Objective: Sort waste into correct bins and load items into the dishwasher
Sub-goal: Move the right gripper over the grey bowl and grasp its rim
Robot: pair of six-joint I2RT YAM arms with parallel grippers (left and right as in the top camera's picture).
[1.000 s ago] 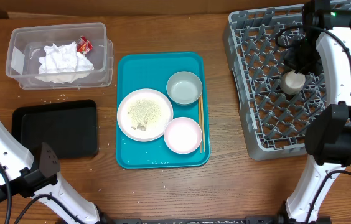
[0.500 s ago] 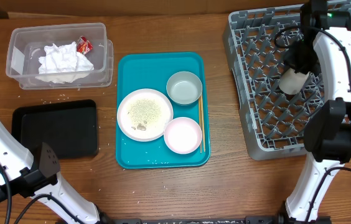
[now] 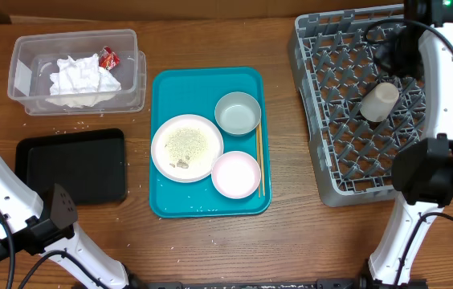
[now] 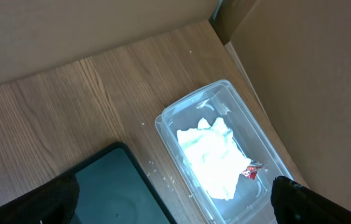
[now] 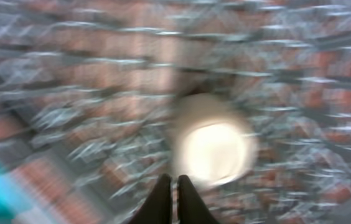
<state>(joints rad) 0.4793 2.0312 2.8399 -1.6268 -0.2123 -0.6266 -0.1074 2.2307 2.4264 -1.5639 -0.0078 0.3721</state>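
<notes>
Cup [image 3: 378, 102] aslant in rack [image 3: 339, 154], clear of walls

Clear tub [image 4: 238, 124] holds white tissue [image 4: 211, 157] and red wrapper [image 4: 250, 170], beside black tray [image 4: 107, 190].

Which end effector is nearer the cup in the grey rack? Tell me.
Right. The right end effector hangs close to the cup over the rack; the left end effector is across the table, above the clear tub.

Teal tray [image 3: 165, 96]; white plate [image 3: 159, 149] speckled with crumbs [image 3: 185, 144]; grey lattice rack [image 3: 328, 191]; black tray [image 3: 71, 166]; red wrapper [image 3: 109, 57]; white tissue [image 3: 80, 78]; brown wood-grain table [image 3: 291, 241].
</notes>
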